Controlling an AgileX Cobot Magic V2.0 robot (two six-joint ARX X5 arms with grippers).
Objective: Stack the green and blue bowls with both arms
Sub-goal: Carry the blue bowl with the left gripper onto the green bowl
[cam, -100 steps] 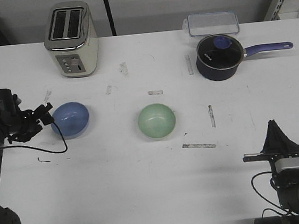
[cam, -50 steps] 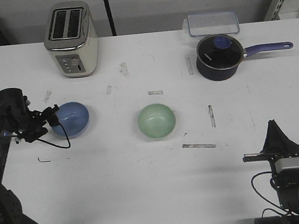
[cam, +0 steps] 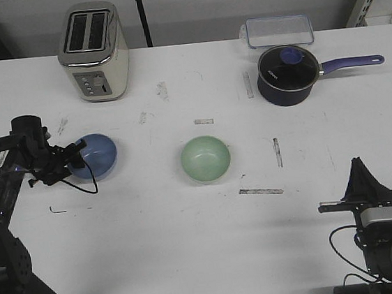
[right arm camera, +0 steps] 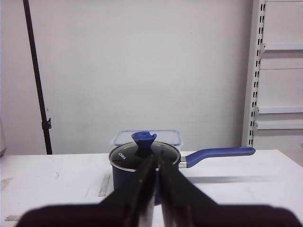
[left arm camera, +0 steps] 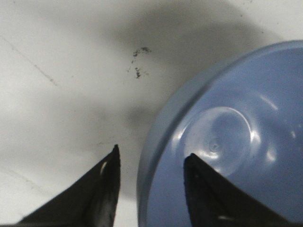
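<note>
The light blue bowl (cam: 95, 155) sits upright at the left of the white table; the pale green bowl (cam: 206, 158) sits upright near the middle. My left gripper (cam: 73, 156) is open at the blue bowl's left edge. In the left wrist view the blue bowl (left arm camera: 227, 142) fills one side, and the left gripper (left arm camera: 151, 158) straddles its rim, one finger outside and one over the inside. My right gripper (cam: 359, 172) rests at the front right, far from both bowls, and the right wrist view shows its (right arm camera: 155, 161) fingers together, holding nothing.
A cream toaster (cam: 93, 52) stands at the back left. A dark navy saucepan (cam: 286, 74) with glass lid and long handle stands at the back right, with a clear lidded container (cam: 276, 30) behind it. Tape marks dot the table.
My left arm has moved right towards the blue bowl; its gripper has gone from just beside the bowl to straddling the rim. The right arm and both bowls have stayed still.
</note>
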